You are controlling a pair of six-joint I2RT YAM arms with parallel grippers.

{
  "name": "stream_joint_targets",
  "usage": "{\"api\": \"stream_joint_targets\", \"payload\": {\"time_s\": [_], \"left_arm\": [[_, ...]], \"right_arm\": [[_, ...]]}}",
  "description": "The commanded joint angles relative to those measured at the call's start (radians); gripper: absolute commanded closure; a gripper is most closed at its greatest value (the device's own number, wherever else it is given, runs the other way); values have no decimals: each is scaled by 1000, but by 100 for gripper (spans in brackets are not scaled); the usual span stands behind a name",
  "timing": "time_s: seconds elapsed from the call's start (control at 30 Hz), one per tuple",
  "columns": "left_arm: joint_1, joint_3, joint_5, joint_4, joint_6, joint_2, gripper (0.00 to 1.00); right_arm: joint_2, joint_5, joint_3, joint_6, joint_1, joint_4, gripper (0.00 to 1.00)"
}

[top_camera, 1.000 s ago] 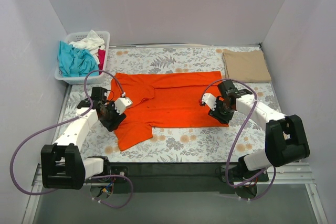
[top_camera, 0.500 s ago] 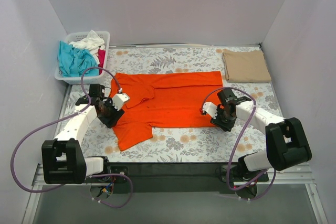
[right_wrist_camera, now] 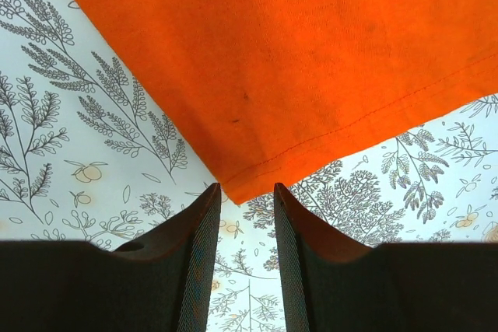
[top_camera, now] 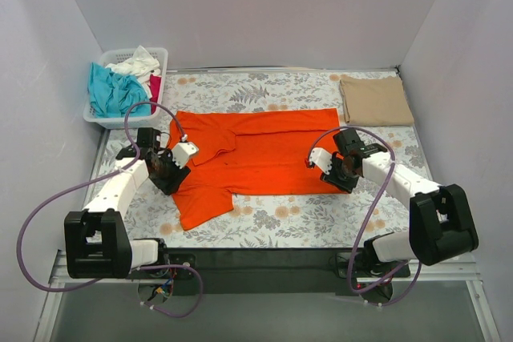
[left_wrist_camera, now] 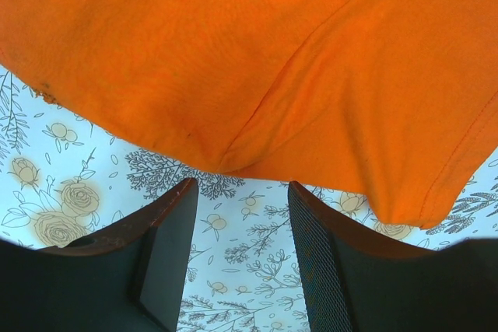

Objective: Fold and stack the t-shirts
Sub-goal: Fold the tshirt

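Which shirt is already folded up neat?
The tan shirt in the far right corner: it is a tidy rectangle. The orange shirt lies spread open, and the other shirts sit crumpled in the basket.

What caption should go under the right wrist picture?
Right gripper, jaws apart, poised at a corner of the orange t-shirt on the flowery table.

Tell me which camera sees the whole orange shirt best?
The top external view: the orange t-shirt lies spread out almost whole on the table. The left wrist view shows only a seamed part by the left gripper; the right wrist view only a hem corner by the right gripper.
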Motion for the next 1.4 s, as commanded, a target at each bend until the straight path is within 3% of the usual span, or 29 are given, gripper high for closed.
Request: {"api": "stream_joint_targets", "payload": {"time_s": [0.0, 0.43, 0.53, 0.7, 0.83, 0.97, 1.1, 1.37], "left_arm": [[6, 36, 19, 11, -4, -4, 53], [6, -16, -1, 58, -10, 23, 52], [6, -44, -3, 94, -5, 36, 53], [6, -90, -10, 146, 16, 66, 54], [6, -119, -20, 176, 27, 91, 61], [6, -140, -20, 172, 42, 91, 83], [6, -148, -18, 138, 59, 47, 98], [61, -19, 46, 11, 47, 11, 100]], "right_arm": [[2, -11, 26, -13, 1, -16, 65], [67, -10, -61, -28, 2, 40, 66], [81, 1, -64, -28, 1, 53, 71], [96, 10, -49, -18, 1, 56, 95], [93, 15, -41, -15, 2, 54, 99], [81, 18, -44, -16, 1, 47, 99], [52, 21, -46, -22, -1, 33, 99], [-4, 15, 40, -25, -39, -16, 99]]}}
